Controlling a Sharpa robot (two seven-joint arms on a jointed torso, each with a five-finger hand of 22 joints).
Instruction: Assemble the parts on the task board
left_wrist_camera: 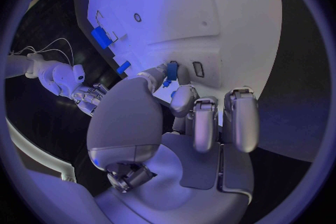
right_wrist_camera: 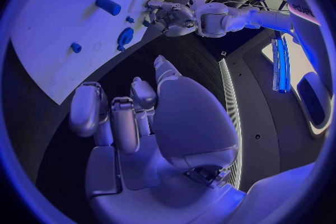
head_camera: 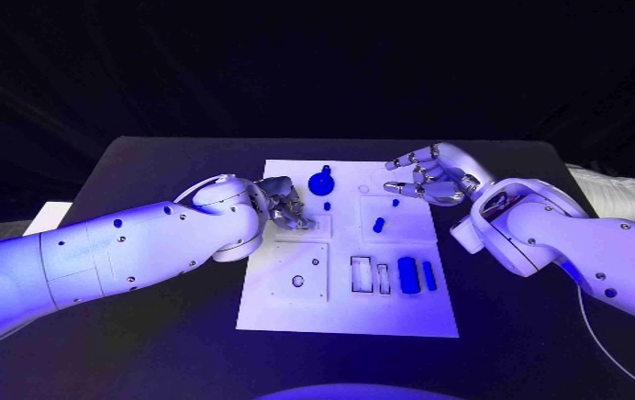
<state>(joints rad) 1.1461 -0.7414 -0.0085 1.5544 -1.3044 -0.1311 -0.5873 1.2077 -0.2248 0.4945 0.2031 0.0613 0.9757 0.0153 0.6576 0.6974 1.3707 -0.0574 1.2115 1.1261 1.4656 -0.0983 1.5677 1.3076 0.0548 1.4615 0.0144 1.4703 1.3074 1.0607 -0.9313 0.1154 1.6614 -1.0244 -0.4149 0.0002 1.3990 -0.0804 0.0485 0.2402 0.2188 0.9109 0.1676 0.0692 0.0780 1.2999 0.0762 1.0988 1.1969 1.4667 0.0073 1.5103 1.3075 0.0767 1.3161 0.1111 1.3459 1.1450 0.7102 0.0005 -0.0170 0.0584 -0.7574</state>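
The white task board (head_camera: 347, 304) lies mid-table. My left hand (head_camera: 284, 201) rests over its left part, and a small blue part (left_wrist_camera: 171, 70) sits between its thumb and a fingertip (left_wrist_camera: 183, 92), beside a small slot (left_wrist_camera: 198, 69). A round blue part (head_camera: 322, 181) stands near the far edge, with a short peg (head_camera: 327, 205) just below it. Two small blue pieces (head_camera: 395, 203) (head_camera: 379, 225) sit mid-board. Two blue blocks (head_camera: 407, 274) lie in the near right part. My right hand (head_camera: 426, 178) hovers at the board's far right corner with its fingers apart and nothing in them.
Rectangular slots (head_camera: 362, 273) and a round hole (head_camera: 298, 281) mark the board's near half. Black table (head_camera: 159, 166) surrounds the board on all sides. The right wrist view shows my left hand (right_wrist_camera: 168, 14) beside the round blue part (right_wrist_camera: 125, 39).
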